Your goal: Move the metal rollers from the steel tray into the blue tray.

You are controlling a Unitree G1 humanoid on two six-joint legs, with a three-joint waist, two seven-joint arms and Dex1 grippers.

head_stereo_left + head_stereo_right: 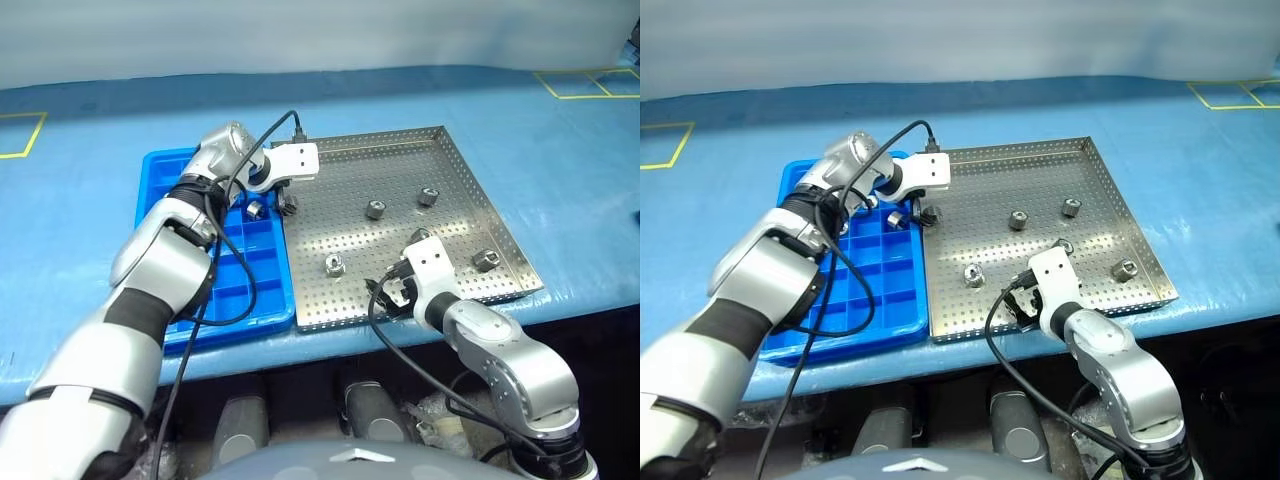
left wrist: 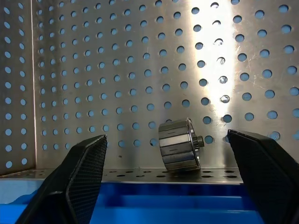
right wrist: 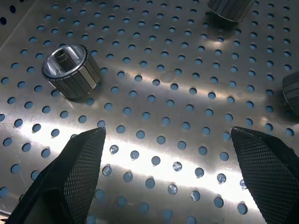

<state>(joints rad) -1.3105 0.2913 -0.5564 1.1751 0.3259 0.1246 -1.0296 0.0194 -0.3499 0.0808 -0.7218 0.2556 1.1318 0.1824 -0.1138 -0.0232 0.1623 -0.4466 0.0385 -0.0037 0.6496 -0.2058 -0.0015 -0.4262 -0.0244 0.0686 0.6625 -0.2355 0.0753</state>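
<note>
The metal rollers sit on the steel tray [image 1: 460, 170], the big silver one full of little holes. Counting in the head view, there is one roller [image 1: 376, 209] near the middle, one [image 1: 428, 196] at about 2 o'clock from it, one [image 1: 335, 265] at about 7 o'clock from it, and one [image 1: 486, 260] near the right rim. Another roller [image 2: 180, 144] lies on its side just inside the steel tray's left rim, beside the blue tray [image 1: 160, 165]. At least three rollers seem to rest in squares of the blue tray, so the job looks already under way. Most rollers are not yet moved.

The left gripper [image 1: 283, 196] hangs over the line where the two trays meet, with its fingers wide open and holding nothing. The tipped roller sits between its fingers [image 2: 81, 177] in the wrist view, not touched. The right gripper [image 1: 397, 292] is low at the front of the steel tray, at about 5 o'clock from the middle roller, fingers wide open and empty too.

Black cables loop off both arms. The left arm lies across the blue tray and hides some squares.
</note>
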